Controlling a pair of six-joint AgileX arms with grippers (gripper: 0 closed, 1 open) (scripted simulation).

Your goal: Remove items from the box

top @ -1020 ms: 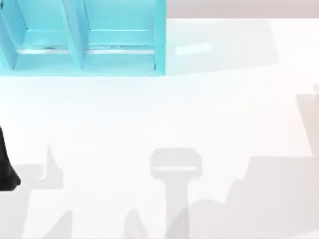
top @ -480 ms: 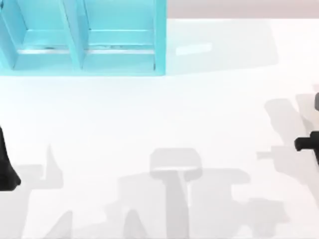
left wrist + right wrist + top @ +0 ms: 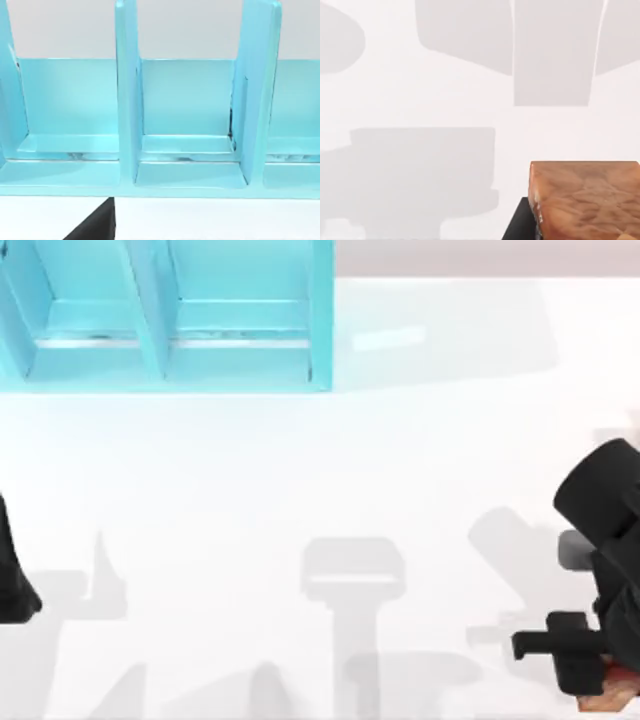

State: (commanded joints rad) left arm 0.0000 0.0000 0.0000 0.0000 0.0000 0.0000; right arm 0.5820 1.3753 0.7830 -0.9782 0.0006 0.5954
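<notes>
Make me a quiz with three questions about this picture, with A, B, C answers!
1. What colour is the box? A blue; B red; C green.
2. Where is the orange-brown piece? A in the box; B by the right gripper; C on a shelf.
3. The box's top is: A lidded; B open; C taped.

Answers:
1 A: its walls are light blue.
2 B: the piece is right at the right gripper near the table's right edge, far from the box. The left arm is parked at the left edge.
3 B: the top view looks straight down into its compartments.
</notes>
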